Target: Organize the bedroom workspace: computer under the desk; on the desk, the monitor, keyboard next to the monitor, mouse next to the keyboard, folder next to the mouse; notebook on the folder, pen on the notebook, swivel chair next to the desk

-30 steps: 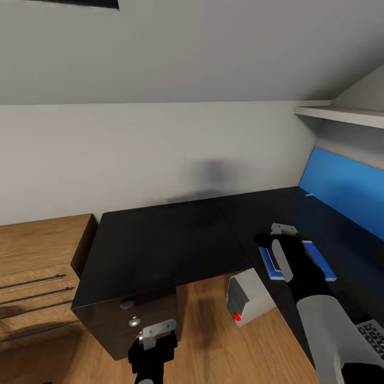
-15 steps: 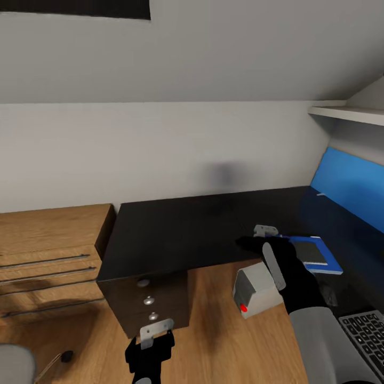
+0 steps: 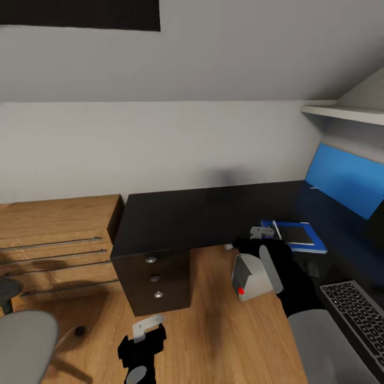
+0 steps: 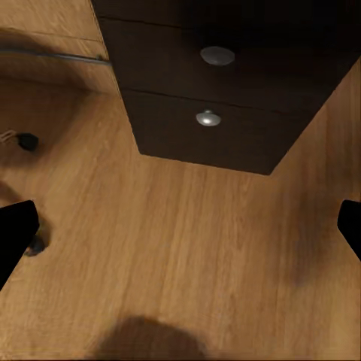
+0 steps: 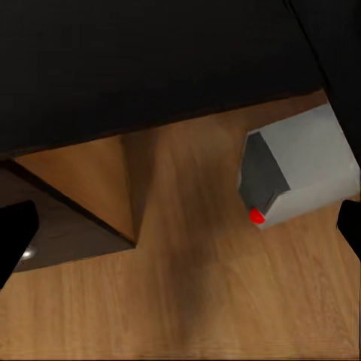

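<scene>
The black bench (image 3: 197, 213) runs along the far grey wall and turns toward the near right, where a bright blue back panel (image 3: 344, 178) stands behind it. On the right stretch of the bench lies the blue folder (image 3: 314, 246), with the grey notebook (image 3: 295, 233) stacked on top of it and a slim white pen (image 3: 277, 230) lying along the notebook's left edge. Nearer on the same stretch, the dark keyboard (image 3: 358, 314) sits at the right edge of the head view.

The silver-grey computer (image 3: 250, 277) stands on the wood floor (image 3: 213, 330) just under the bench's inner corner, its red light facing the robot. The bench's black drawer unit (image 3: 154, 280), with three round knobs, stands to the left of it, and a light-wood chest (image 3: 53, 240) sits farther left against the wall. Part of the grey chair (image 3: 24, 341) shows at the near left.

The right gripper (image 3: 260, 238) hovers above the bench edge, just left of the folder, with empty jaws spread wide. The left gripper (image 3: 145, 333) hangs low over the floor in front of the drawer unit, its jaws also wide and empty.
</scene>
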{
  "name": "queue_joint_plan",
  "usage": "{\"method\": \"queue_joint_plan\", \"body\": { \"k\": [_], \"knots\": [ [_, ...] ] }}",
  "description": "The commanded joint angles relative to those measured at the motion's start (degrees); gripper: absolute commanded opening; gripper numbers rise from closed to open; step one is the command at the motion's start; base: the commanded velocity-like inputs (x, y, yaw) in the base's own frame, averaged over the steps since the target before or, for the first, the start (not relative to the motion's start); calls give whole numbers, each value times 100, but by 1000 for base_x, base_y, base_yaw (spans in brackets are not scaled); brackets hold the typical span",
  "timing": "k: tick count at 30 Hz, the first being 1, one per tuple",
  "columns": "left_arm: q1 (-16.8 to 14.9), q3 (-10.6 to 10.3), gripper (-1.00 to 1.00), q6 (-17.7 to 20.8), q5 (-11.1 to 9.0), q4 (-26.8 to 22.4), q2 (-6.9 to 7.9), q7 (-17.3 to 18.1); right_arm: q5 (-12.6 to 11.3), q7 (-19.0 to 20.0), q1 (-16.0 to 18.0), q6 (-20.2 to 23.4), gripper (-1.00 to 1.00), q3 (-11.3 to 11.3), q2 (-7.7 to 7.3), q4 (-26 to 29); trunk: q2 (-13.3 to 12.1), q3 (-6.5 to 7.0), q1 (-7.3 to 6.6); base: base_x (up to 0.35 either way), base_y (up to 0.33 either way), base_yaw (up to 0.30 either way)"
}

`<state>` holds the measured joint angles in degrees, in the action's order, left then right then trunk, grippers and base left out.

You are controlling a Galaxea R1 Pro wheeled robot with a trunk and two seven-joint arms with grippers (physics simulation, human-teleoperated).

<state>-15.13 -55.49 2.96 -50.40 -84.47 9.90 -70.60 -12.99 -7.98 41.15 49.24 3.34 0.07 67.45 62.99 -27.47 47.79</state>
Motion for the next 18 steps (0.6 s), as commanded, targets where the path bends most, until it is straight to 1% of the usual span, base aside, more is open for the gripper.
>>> {"method": "queue_joint_plan", "body": {
  "k": [1,3,7,12,16,18],
  "knots": [
    [-8,45,100,33,-13,38,2,-26,-56,-59,-12,14,100,47,-1,20,5,1,-3,-330,0,67],
    [-8,217,100,36,-13,201,-8,-14,-55,-63,-72,2,100,223,-4,117,5,17,-3,-255,0,70],
    [-8,368,100,31,-13,319,-13,-15,-54,-70,-163,-8,100,446,-1,214,5,51,-3,-107,0,73],
    [-8,455,100,20,-12,350,-6,-25,-54,-73,-211,-45,100,632,1,228,5,92,-3,-29,0,97],
    [-9,479,100,11,-8,368,4,-28,-54,-77,-224,-184,100,690,1,221,5,111,-3,-9,0,83],
    [-8,487,100,4,-6,443,6,-22,-49,-78,-240,-342,100,711,2,207,5,115,-3,-3,0,34]
  ]
}}
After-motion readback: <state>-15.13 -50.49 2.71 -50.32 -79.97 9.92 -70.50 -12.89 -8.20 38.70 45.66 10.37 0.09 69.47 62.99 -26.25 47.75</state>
